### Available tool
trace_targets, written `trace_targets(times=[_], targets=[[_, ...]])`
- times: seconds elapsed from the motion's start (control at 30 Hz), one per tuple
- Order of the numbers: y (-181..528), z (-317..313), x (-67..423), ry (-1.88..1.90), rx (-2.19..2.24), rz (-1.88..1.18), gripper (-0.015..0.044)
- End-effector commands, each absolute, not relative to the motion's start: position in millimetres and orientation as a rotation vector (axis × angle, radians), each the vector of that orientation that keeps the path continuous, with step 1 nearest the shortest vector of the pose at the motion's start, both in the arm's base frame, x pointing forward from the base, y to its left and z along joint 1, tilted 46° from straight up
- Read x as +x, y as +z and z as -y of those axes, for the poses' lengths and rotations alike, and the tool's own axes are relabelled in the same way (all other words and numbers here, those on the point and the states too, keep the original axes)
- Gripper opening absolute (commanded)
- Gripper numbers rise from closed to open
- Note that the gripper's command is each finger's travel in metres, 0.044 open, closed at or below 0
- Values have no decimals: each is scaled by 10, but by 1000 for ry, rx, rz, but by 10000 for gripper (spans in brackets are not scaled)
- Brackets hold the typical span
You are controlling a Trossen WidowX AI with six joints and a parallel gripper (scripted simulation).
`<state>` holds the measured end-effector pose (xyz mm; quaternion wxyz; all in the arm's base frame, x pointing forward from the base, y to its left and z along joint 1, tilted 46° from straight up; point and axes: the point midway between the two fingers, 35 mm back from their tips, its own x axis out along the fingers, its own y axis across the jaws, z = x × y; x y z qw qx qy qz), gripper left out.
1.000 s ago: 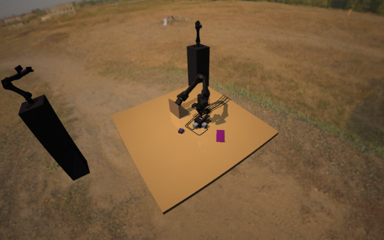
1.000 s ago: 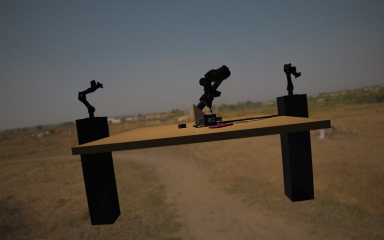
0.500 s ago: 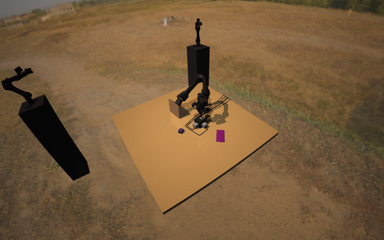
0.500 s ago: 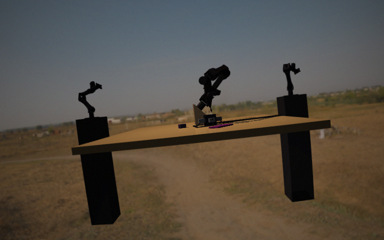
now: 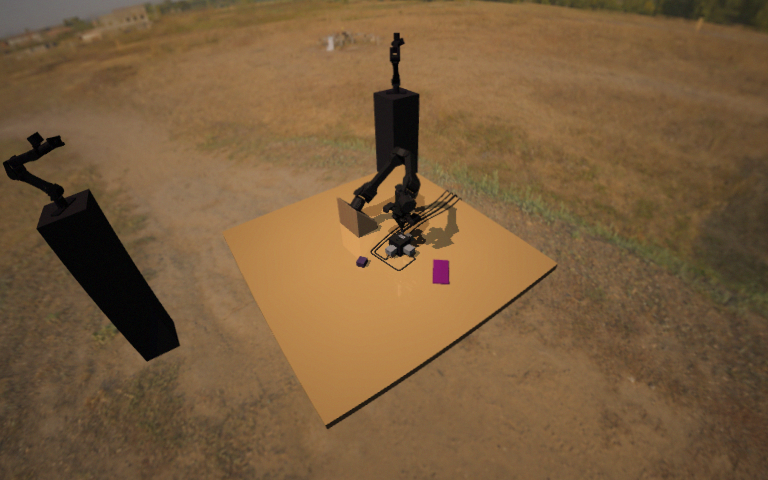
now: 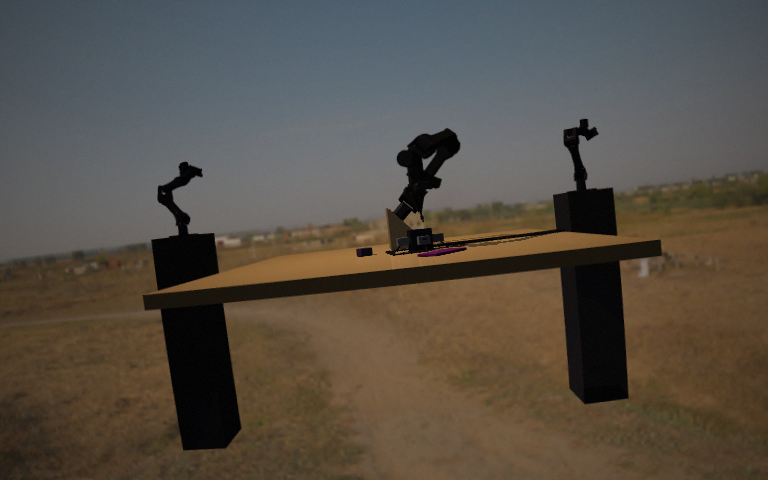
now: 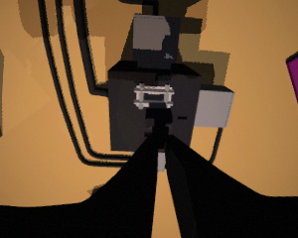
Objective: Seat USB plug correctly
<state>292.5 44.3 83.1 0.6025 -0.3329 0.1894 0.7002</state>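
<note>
The black power cube [image 5: 400,240] [image 6: 415,239] [image 7: 125,116] stands on the table among cables. The silver rim of its top socket [image 7: 154,89] shows whole in the wrist view, with nothing seen standing in it. My gripper [image 5: 401,228] [image 6: 422,218] [image 7: 160,142] points down just above the cube, shut on the dark USB plug [image 7: 159,117]. The plug shows as a small dark shape beyond the fingertips, overlapping the near side of the socket in the wrist view. It appears to be out of the socket. Its lower end and which way round it faces are too dark to tell.
Grey plug blocks [image 5: 409,250] [image 7: 214,108] stick out of the cube's sides. Black cables [image 7: 72,119] run beside it. An upright board [image 5: 353,218] [image 6: 395,230] stands nearby. A small purple block [image 5: 361,261] [image 6: 364,252] and a flat magenta item [image 5: 440,271] [image 6: 440,252] lie on either side.
</note>
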Motion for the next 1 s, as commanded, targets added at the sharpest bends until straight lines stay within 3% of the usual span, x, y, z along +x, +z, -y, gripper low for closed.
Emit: trace_targets(times=[0.0, 0.97], targets=[[828, -443, 2921, 1610, -742, -471, 0], [824, -449, 2918, 1283, -163, -1001, 0]])
